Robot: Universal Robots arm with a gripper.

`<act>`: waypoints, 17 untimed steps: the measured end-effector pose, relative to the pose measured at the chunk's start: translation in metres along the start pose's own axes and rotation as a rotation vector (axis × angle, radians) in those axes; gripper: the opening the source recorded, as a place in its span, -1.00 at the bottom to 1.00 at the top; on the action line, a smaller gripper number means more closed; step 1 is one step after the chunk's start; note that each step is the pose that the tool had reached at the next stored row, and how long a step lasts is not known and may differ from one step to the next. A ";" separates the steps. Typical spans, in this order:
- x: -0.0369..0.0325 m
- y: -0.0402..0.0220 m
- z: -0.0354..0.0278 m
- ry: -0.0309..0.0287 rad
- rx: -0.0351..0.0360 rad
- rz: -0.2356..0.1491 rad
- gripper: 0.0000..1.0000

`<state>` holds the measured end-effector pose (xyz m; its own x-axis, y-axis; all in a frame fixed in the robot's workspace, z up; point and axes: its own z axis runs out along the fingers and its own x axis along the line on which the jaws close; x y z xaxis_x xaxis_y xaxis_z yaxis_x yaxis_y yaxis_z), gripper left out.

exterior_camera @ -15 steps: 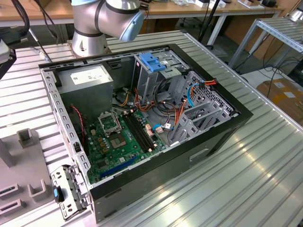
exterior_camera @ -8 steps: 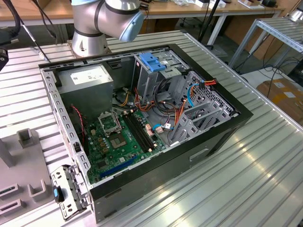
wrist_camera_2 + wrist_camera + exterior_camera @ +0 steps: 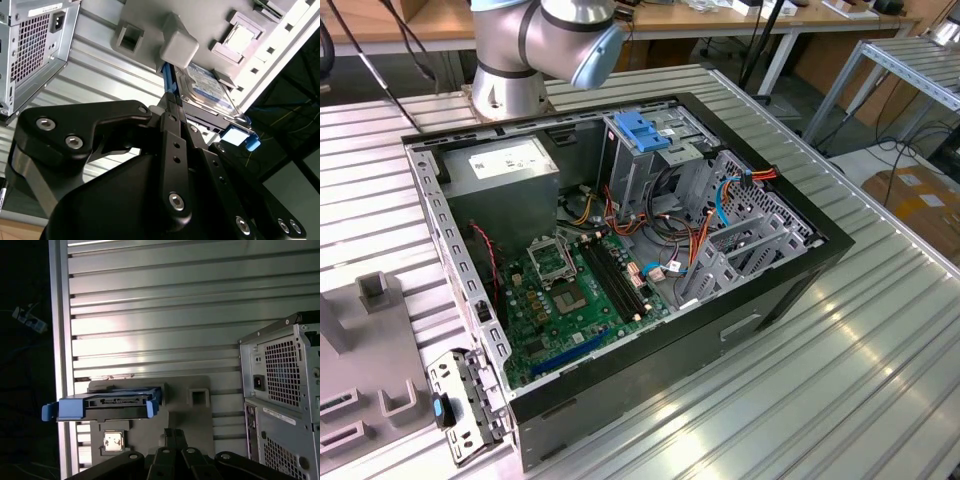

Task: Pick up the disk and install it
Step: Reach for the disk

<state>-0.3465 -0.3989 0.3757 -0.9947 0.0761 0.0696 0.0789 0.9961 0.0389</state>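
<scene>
In the exterior view, the open case (image 3: 740,335) lies on its side on the ribbed metal tabletop (image 3: 850,380), its board and cables showing. A cage with a blue latch (image 3: 642,131) sits at its far end. The arm (image 3: 535,45) has its base just behind the case. A grey fixture (image 3: 370,375) rests on the tabletop toward the exterior view's left, beside the case's front corner.

In the second wrist view, the hand (image 3: 169,102) takes up the foreground, black links spread and fingers drawn together with nothing between them. The disk (image 3: 207,85) lies just past the tips, label face showing. It rests against the fixture (image 3: 150,15), and its blue carrier edge is close to the fingers. I can't tell if they touch. The case (image 3: 35,40) is off to one side.

In the first wrist view, the hand (image 3: 174,434) is narrow, tips together. The disk (image 3: 105,407) sits on the fixture (image 3: 187,415) with its connector edge facing the camera, to one side of the tips and apart from them. The case's (image 3: 280,385) vented back stands on the other side, on the tabletop (image 3: 150,315).
</scene>
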 end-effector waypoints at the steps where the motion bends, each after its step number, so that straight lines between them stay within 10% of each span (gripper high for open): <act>1: 0.0032 -0.0002 0.0002 0.0000 0.0000 0.000 -0.79; 17: 0.0244 -0.0020 0.0016 0.0000 0.0000 0.000 -0.79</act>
<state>-0.3710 -0.3989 0.3757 -0.9947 0.0762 0.0696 0.0790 0.9961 0.0390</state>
